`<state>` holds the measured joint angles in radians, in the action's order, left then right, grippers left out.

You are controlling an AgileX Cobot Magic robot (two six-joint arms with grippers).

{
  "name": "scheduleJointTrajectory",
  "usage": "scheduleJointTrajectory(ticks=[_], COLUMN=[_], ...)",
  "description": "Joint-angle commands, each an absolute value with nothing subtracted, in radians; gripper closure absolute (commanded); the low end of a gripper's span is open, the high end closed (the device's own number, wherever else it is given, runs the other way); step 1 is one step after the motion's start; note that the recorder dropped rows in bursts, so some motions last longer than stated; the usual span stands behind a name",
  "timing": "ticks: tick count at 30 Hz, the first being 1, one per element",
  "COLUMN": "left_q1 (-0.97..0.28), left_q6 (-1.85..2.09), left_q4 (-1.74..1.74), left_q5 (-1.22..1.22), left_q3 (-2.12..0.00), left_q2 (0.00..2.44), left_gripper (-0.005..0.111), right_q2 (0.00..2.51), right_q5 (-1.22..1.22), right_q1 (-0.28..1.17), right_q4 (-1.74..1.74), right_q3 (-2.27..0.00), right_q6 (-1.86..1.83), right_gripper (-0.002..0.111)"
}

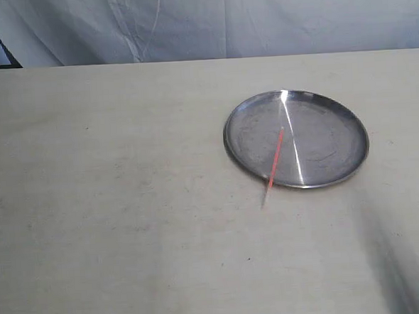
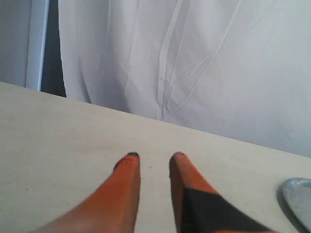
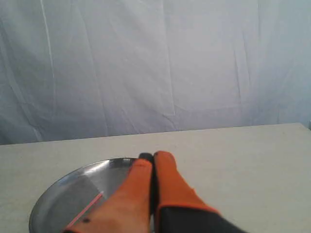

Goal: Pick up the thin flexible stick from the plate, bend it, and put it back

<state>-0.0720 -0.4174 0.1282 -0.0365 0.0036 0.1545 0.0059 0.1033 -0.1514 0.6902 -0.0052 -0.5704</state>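
The shiny silver plate [image 1: 296, 138] sits on the table at the right of the exterior view. The thin orange-red stick [image 1: 276, 157] lies straight across it, its pale tip reaching over the near rim onto the table. Neither arm shows in the exterior view. In the right wrist view my right gripper [image 3: 152, 158] is shut, its orange fingers pressed together above the plate [image 3: 63, 191], with the stick [image 3: 85, 210] lying beside them, untouched. In the left wrist view my left gripper [image 2: 154, 156] is open over bare table, with only the plate's rim [image 2: 297, 199] at the frame's edge.
A pale wooden table [image 1: 127, 205] fills the exterior view. A creased white curtain [image 1: 222, 17] hangs behind its far edge. A dark gap [image 1: 0, 52] shows at the far left corner.
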Motion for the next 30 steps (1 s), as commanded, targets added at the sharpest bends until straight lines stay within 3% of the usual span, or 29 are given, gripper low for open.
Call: scheduleJointTrajectory(ticks=[1, 8, 19, 21, 25, 30], left_q1=[-0.072, -0.072, -0.072, -0.072, -0.072, -0.072], left_q6=[-0.416, -0.416, -0.416, -0.416, -0.416, -0.416], left_q4=[0.135, 0.135, 0.135, 0.135, 0.135, 0.135], left_q5=[-0.045, -0.045, -0.045, -0.045, -0.045, -0.045], left_q3=[0.0, 0.0, 0.0, 0.0, 0.0, 0.0], left_q2=[0.147, 0.147, 0.147, 0.147, 0.147, 0.147], left_gripper=[0.083, 0.083, 0.083, 0.083, 0.083, 0.083], right_q2=[0.0, 0.0, 0.0, 0.0, 0.072, 0.489], right_q5=[0.025, -0.133, -0.187, -0.136, -0.043, 0.228], right_q1=[-0.148, -0.148, -0.148, -0.148, -0.148, -0.148], right_q4=[0.724, 1.34, 1.395, 1.321, 0.85, 0.544], right_q3=[0.0, -0.008, -0.098, -0.156, -0.312, -0.57], right_q6=[-0.574, -0.248, -0.126, -0.125, -0.162, -0.166], right_gripper=[0.108, 0.108, 0.108, 0.108, 0.108, 0.108])
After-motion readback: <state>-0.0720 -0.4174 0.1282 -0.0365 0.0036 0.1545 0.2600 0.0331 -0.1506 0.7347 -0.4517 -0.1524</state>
